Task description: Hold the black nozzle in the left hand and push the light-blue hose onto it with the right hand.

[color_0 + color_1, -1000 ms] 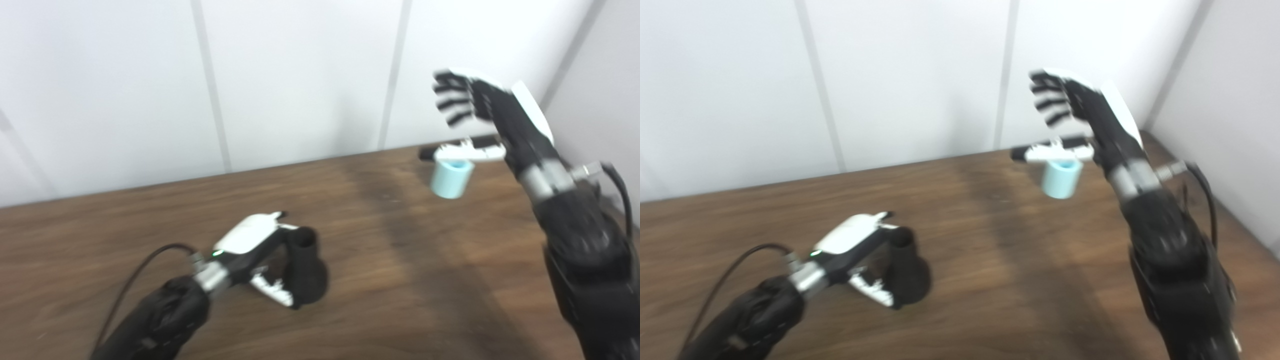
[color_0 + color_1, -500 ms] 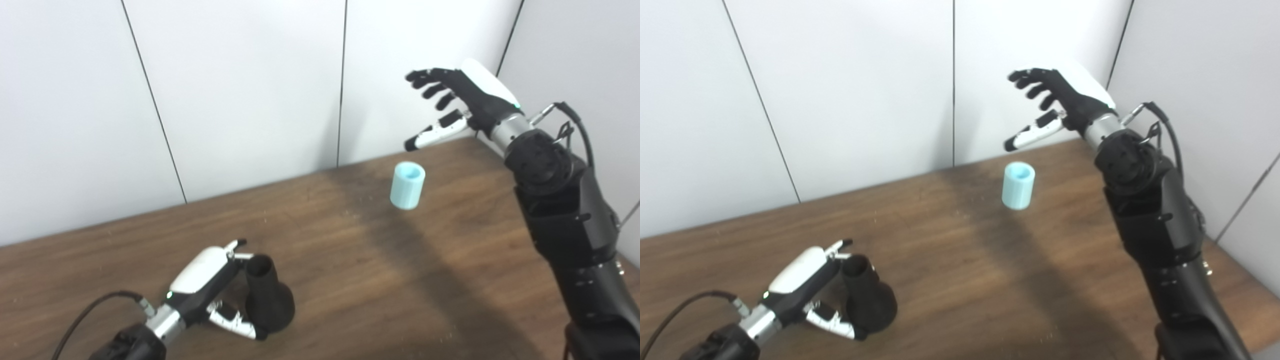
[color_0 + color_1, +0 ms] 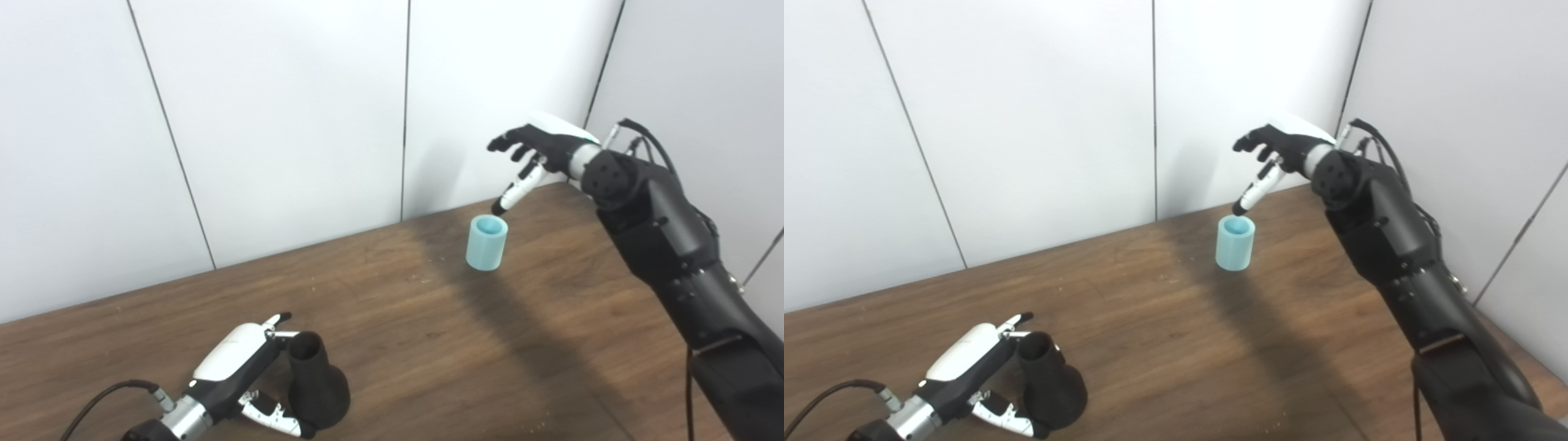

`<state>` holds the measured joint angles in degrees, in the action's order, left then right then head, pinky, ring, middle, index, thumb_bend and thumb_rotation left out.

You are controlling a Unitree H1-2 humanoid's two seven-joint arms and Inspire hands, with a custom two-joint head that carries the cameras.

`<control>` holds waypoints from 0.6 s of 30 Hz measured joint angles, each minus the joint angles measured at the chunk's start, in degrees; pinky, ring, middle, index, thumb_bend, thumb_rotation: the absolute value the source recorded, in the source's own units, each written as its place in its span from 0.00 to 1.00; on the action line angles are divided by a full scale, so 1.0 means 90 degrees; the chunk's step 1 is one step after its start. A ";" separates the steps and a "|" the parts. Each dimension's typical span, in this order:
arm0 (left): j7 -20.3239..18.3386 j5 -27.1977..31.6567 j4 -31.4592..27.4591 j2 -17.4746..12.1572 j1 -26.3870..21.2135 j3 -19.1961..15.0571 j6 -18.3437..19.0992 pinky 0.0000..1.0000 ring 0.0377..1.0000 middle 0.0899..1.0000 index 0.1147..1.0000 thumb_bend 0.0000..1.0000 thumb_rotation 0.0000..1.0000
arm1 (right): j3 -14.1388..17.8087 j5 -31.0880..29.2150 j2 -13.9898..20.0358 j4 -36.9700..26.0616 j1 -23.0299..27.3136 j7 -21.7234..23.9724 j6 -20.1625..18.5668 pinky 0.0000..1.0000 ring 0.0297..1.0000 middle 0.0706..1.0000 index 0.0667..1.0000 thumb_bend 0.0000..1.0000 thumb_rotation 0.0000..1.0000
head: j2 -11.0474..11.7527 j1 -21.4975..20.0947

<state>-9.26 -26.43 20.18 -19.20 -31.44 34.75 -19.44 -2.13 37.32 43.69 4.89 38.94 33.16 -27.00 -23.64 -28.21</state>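
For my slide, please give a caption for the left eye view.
Left hand cradles the black nozzle; open right hand hovers above the light-blue hose.

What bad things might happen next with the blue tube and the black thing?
1. The right hand is open above the light-blue hose, its thumb near the rim. A bump there might tip the upright piece over.
2. The left hand looks loosely wrapped around the black nozzle, fingers apart, so the nozzle might slide on the table when pushed.
3. Hose and nozzle stand far apart, so the hose may slip during the long carry.
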 measured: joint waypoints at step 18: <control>0.0000 0.0000 -0.0011 -0.0017 0.0002 -0.0001 -0.0004 1.00 0.59 0.42 0.42 0.53 0.00 | -0.0967 0.0095 0.0094 0.0883 0.0113 0.0159 0.0013 0.83 0.90 0.86 0.82 0.94 0.20 | -0.0058 0.0078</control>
<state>-9.25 -26.43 20.08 -19.35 -31.42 34.74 -19.48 -10.83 38.17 44.53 12.84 39.95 34.59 -26.89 -24.17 -27.51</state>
